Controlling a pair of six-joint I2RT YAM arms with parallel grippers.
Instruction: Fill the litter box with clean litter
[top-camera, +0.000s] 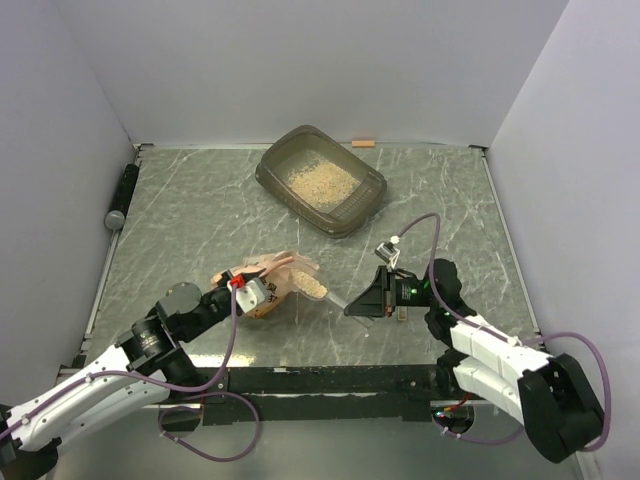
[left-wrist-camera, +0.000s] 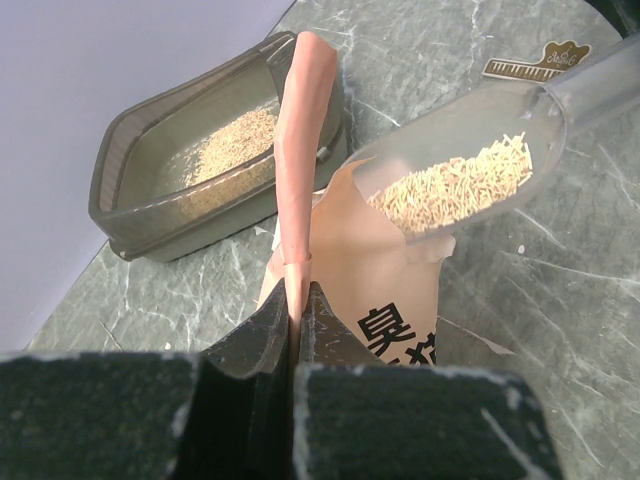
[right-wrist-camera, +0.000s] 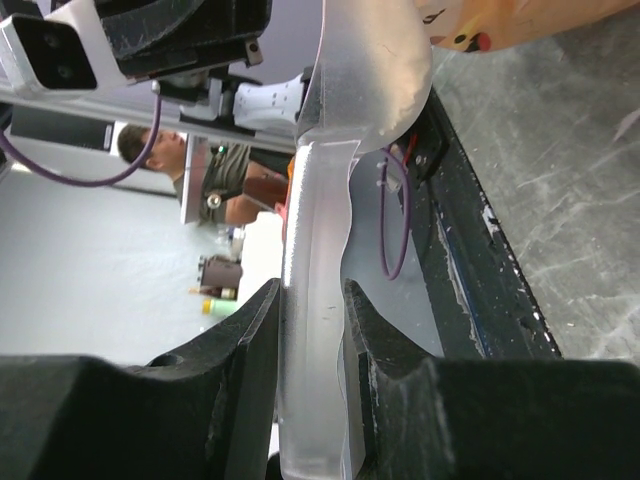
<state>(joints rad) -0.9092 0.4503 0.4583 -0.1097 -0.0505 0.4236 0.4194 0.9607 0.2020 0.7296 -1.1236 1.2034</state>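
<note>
Marbled table (top-camera: 200, 220) below, the left end effector (left-wrist-camera: 296, 300) pinches the bag (left-wrist-camera: 360, 270) open while the right end effector (right-wrist-camera: 312, 300), clamped on the loaded scoop (left-wrist-camera: 440, 125), should travel level to the box (left-wrist-camera: 180, 225).

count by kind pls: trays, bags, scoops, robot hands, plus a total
tray: 1
bag: 1
scoop: 1
robot hands: 2, left hand and right hand
total: 5
</note>
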